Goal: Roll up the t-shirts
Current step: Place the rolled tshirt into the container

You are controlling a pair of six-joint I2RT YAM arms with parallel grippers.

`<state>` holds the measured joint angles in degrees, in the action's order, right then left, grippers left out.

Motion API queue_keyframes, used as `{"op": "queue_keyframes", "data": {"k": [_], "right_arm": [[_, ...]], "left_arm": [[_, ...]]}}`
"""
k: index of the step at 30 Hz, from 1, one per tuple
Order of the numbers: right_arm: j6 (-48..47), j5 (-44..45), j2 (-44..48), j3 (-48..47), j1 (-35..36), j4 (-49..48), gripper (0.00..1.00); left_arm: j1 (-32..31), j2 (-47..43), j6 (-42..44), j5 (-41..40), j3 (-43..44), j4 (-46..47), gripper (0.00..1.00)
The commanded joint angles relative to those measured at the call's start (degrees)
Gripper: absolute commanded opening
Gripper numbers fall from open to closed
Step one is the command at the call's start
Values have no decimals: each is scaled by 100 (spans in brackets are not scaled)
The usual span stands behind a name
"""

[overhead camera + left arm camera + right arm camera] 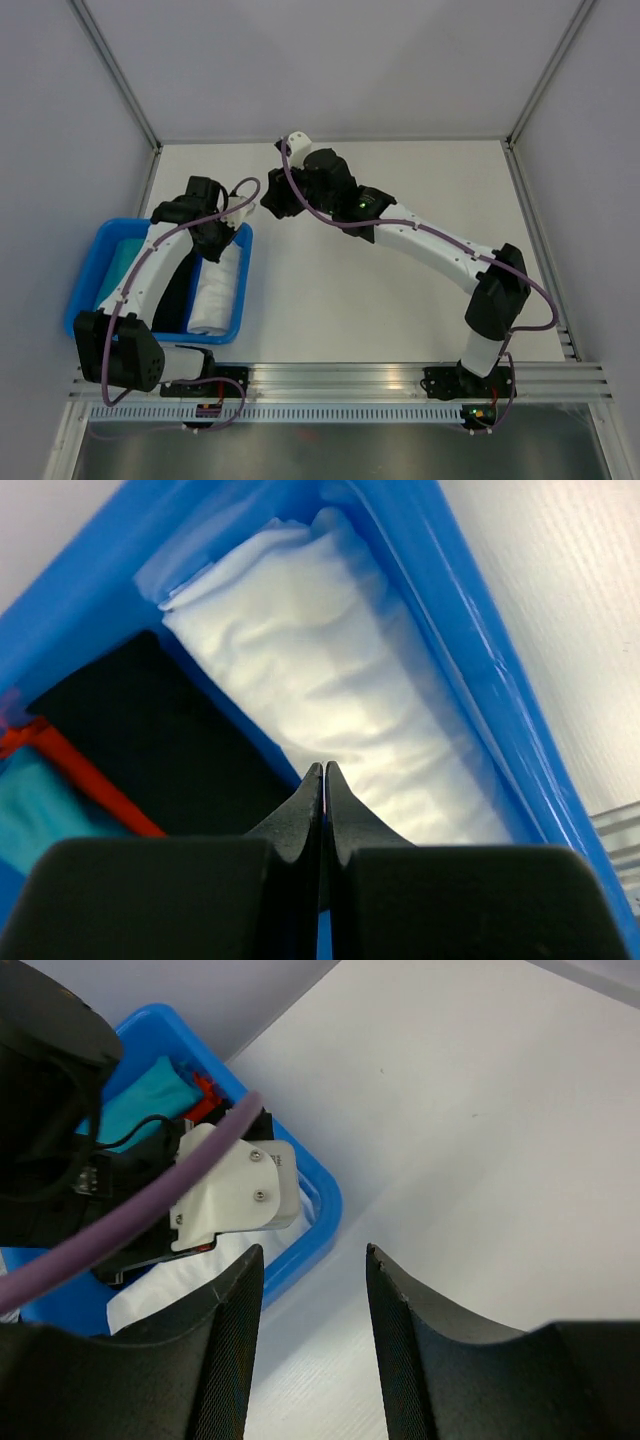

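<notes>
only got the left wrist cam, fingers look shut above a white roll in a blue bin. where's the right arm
Observer: Reaching across toward the bin; the right gripper is open and empty beside its far right corner.
Operator: and where's my left gripper over the bin
Observer: The left gripper is at the far end, above the white roll, which lies along the right wall.

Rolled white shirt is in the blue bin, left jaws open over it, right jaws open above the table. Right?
Not quite. The left wrist view shows the left arm with its jaws shut, pressed together. The rolled white shirt is in the blue bin, and the right arm has its jaws open above the table.
</notes>
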<state>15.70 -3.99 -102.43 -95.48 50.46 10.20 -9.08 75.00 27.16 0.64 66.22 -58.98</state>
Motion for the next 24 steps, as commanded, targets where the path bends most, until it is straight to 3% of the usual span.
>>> {"op": "queue_keyframes", "data": {"k": [1, 6, 13, 19, 24], "right_arm": [[-173, 267, 417, 266, -115, -325, 51], [-165, 592, 733, 600, -255, -422, 51], [-155, 1049, 1330, 1074, -712, -115, 51], [-226, 1067, 1551, 1251, -862, 175, 52], [-234, 970, 1691, 1426, -871, 387, 52]], "left_arm": [[99, 181, 341, -38, -293, 869, 2], [196, 392, 290, -91, -697, 1923, 2], [214, 1227, 123, 32, -891, 2610, 2], [275, 1079, 1, -240, -996, 3356, 2], [275, 1096, -140, -240, -926, 3420, 2]]}}
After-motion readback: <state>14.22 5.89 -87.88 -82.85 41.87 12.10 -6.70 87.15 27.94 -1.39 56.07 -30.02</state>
